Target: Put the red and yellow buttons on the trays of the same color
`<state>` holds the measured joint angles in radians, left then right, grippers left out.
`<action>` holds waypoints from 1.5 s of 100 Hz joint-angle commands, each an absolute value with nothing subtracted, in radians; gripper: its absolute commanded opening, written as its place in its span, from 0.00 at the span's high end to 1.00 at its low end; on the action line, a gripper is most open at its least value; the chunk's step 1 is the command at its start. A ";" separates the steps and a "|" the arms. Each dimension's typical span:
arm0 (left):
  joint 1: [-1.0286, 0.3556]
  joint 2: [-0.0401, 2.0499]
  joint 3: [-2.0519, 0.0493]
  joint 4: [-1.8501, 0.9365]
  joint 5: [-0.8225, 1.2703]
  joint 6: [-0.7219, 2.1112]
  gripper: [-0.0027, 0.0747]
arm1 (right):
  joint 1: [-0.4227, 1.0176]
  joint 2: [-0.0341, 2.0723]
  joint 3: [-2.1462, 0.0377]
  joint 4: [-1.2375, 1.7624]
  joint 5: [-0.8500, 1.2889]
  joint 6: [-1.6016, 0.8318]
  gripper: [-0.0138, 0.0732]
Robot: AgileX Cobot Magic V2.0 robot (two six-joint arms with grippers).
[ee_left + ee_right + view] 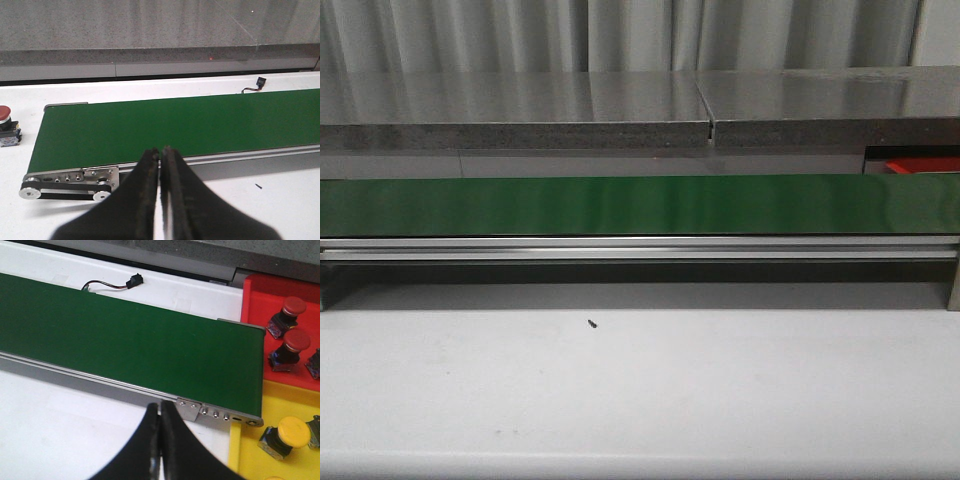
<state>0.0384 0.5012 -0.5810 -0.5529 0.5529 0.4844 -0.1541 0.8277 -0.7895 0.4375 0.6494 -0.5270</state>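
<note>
In the right wrist view a red tray [252, 295] holds two red buttons [286, 310] [290, 346], and a yellow tray [250, 460] beside it holds a yellow button [287, 435]. My right gripper [160, 407] is shut and empty, over the white table just short of the conveyor's end. In the left wrist view another red button [6, 125] stands on the white table off the belt's other end. My left gripper [161, 151] is shut on nothing, at the belt's near rail. The front view shows a sliver of the red tray [920, 165] and neither gripper.
A long green conveyor belt [640, 205] crosses the table, with nothing on it. Its pulley and drive belt [65, 187] sit at one end. A small black connector on a wire [132, 281] lies behind the belt. A grey counter [520, 105] runs along the back.
</note>
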 commanded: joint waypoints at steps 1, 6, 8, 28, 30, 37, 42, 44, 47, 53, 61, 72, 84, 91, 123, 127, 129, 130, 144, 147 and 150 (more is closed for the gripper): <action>0.034 0.506 -0.607 -0.573 0.482 0.470 0.74 | -0.154 0.816 -0.817 0.451 0.601 -0.535 0.92; 0.035 0.506 -0.607 -0.570 0.477 0.470 0.60 | -0.154 0.816 -0.817 0.451 0.601 -0.535 0.92; 0.036 0.506 -0.607 -0.569 0.478 0.470 0.53 | -0.154 0.816 -0.817 0.451 0.601 -0.535 0.92; 0.058 0.518 -0.612 -0.569 0.414 0.470 0.08 | -0.154 0.816 -0.817 0.451 0.601 -0.535 0.92; 0.060 0.523 -0.615 -0.569 0.407 0.470 0.08 | -0.154 0.816 -0.817 0.451 0.601 -0.535 0.92; 0.077 0.552 -0.633 -0.566 0.382 0.443 0.11 | -0.154 0.816 -0.817 0.451 0.601 -0.535 0.92; 0.098 0.591 -0.658 -0.563 0.379 0.413 0.14 | -0.154 0.816 -0.817 0.451 0.601 -0.535 0.92; 0.109 0.612 -0.671 -0.559 0.379 0.406 0.14 | -0.154 0.816 -0.817 0.451 0.601 -0.535 0.92; 0.124 0.643 -0.692 -0.556 0.383 0.396 0.16 | -0.154 0.816 -0.817 0.451 0.601 -0.535 0.92; 0.155 0.726 -0.749 -0.556 0.393 0.394 0.17 | -0.154 0.816 -0.817 0.451 0.600 -0.535 0.92; 0.195 0.840 -0.837 -0.558 0.424 0.392 0.17 | -0.154 0.816 -0.817 0.451 0.600 -0.535 0.92; 0.249 1.027 -0.986 -0.560 0.467 0.371 0.17 | -0.154 0.816 -0.817 0.451 0.600 -0.535 0.92; 0.317 1.230 -1.155 -0.560 0.538 0.338 0.17 | -0.154 0.816 -0.817 0.451 0.600 -0.535 0.92; 0.349 1.349 -1.248 -0.568 0.569 0.338 0.17 | -0.154 0.816 -0.817 0.451 0.600 -0.535 0.92; 0.421 1.873 -1.670 -0.629 0.885 0.321 0.17 | -0.154 0.816 -0.817 0.451 0.600 -0.535 0.92; 0.421 1.927 -1.718 -0.629 0.920 0.298 0.17 | -0.154 0.816 -0.817 0.451 0.600 -0.535 0.92; 0.423 1.951 -1.733 -0.629 0.935 0.287 0.17 | -0.154 0.816 -0.817 0.451 0.600 -0.535 0.92; 0.422 1.959 -1.748 -0.629 0.939 0.283 0.17 | -0.154 0.816 -0.817 0.451 0.600 -0.535 0.92; 0.422 2.058 -1.849 -0.589 0.959 0.204 0.17 | -0.154 0.816 -0.817 0.451 0.600 -0.535 0.92; 0.422 2.060 -1.855 -0.570 0.944 0.191 0.17 | -0.154 0.816 -0.817 0.451 0.600 -0.535 0.92; 0.422 2.060 -1.855 -0.546 0.927 0.178 0.17 | -0.154 0.816 -0.817 0.451 0.600 -0.535 0.92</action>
